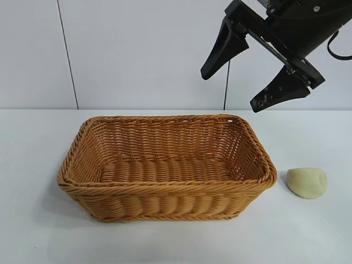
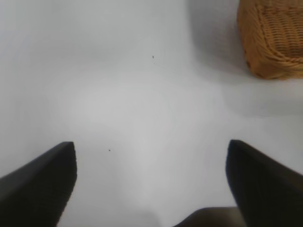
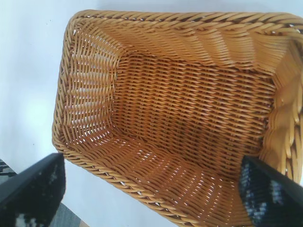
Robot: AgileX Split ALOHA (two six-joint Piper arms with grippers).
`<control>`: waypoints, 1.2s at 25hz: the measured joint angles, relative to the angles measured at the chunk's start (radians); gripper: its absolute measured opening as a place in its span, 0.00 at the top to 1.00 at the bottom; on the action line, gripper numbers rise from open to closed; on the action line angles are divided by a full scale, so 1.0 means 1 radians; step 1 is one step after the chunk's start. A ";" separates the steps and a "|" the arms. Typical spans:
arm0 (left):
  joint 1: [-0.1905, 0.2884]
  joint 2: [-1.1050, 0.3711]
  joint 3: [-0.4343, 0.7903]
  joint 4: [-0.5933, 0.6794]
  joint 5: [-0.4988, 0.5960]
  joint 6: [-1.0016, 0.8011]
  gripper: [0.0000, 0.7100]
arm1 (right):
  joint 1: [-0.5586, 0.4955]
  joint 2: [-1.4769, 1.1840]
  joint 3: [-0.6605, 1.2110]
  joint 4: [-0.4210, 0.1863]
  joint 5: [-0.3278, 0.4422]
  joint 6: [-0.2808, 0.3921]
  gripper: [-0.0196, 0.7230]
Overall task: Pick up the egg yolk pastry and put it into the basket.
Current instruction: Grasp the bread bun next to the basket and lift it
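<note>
1. Sitting on the white table [image 1: 33, 242]: an orange-brown woven wicker basket [image 1: 165, 190], rectangular, sloping sides, braided rim, nothing lying inside.
2. Resting on the table just beside the basket's right end, apart from it and outside it: the egg yolk pastry [image 1: 307, 182], a small pale cream-yellow dome, flat side down.
3. Hanging in the air above the basket's far right corner, against the pale wall [image 1: 137, 55]: the right gripper [image 1: 244, 87], tilting downward, jaws standing wide apart, holding nothing.
4. Showing in the right wrist view: that gripper's two dark fingertips [image 3: 35, 194] at the picture's lower corners, the basket's open interior filling the space between them, woven floor and walls bare.
5. Pointing down at bare table in the left wrist view: the left gripper [image 2: 151, 179], jaws spread wide, gripping nothing, its dark fingers [image 2: 42, 182] framing only white surface.
6. Appearing in that same view: one corner of the basket, well apart from the left gripper's fingers.
7. Lying well clear of both grippers: the pastry, touching neither.
</note>
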 joint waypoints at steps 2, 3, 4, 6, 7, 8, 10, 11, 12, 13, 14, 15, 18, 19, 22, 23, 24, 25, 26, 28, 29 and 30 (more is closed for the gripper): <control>0.000 -0.036 0.000 0.000 -0.002 0.000 0.07 | 0.000 0.000 0.000 0.000 0.000 0.000 0.05; 0.000 -0.058 0.000 0.000 -0.002 0.000 0.07 | 0.000 0.000 0.000 0.000 0.000 0.000 0.05; 0.000 -0.081 0.000 0.000 -0.002 0.000 0.07 | 0.000 0.000 0.000 0.000 0.000 0.000 0.05; 0.000 -0.129 0.001 0.000 -0.002 0.000 0.07 | 0.000 0.000 0.000 0.000 0.000 0.000 0.05; 0.000 -0.157 0.001 0.000 -0.002 0.000 0.07 | 0.000 0.000 0.000 0.000 0.000 0.000 0.05; 0.000 -0.187 0.001 0.000 -0.004 0.000 0.07 | 0.000 0.000 0.000 -0.001 0.000 0.000 0.05; 0.000 -0.214 0.001 0.000 -0.004 0.000 0.07 | 0.000 0.000 -0.002 -0.017 0.001 0.000 0.05; 0.000 -0.217 0.001 0.000 -0.004 0.000 0.07 | 0.000 0.000 -0.009 -0.036 0.009 0.001 0.05; 0.000 -0.217 0.001 0.000 -0.004 0.000 0.07 | 0.000 0.000 -0.018 -0.067 0.022 0.007 0.05; 0.000 -0.220 0.001 0.000 -0.004 0.001 0.07 | 0.000 0.000 -0.033 -0.103 0.033 0.022 0.05; 0.000 -0.220 0.001 0.000 -0.004 0.001 0.07 | 0.000 0.000 -0.052 -0.158 0.045 0.042 0.05; 0.000 -0.220 0.001 0.000 -0.004 0.001 0.07 | -0.002 0.000 -0.073 -0.224 0.058 0.077 0.05; 0.000 -0.220 0.001 0.000 -0.004 0.001 0.07 | -0.008 0.000 -0.122 -0.448 0.088 0.204 0.05; 0.000 -0.220 0.001 0.000 -0.004 0.001 0.07 | -0.012 0.000 -0.132 -0.518 0.100 0.245 0.05; 0.000 -0.220 0.001 0.000 -0.004 0.001 0.07 | -0.045 0.000 -0.139 -0.614 0.131 0.299 0.05; 0.000 -0.220 0.001 0.000 -0.004 0.001 0.07 | -0.065 0.000 -0.140 -0.621 0.134 0.302 0.05; 0.000 -0.220 0.001 0.000 -0.004 0.001 0.07 | -0.087 0.002 -0.140 -0.623 0.134 0.305 0.05; 0.000 -0.220 0.001 0.000 -0.004 0.001 0.07 | -0.107 0.005 -0.140 -0.623 0.134 0.305 0.05; 0.000 -0.220 0.001 0.000 -0.004 0.001 0.07 | -0.131 0.011 -0.140 -0.622 0.134 0.305 0.05; 0.000 -0.220 0.001 0.000 -0.004 0.001 0.07 | -0.167 0.033 -0.140 -0.614 0.136 0.301 0.06; 0.000 -0.220 0.001 0.000 -0.004 0.001 0.07 | -0.180 0.049 -0.140 -0.606 0.136 0.295 0.07; 0.000 -0.220 0.001 0.000 -0.004 0.001 0.07 | -0.186 0.064 -0.140 -0.595 0.137 0.289 0.07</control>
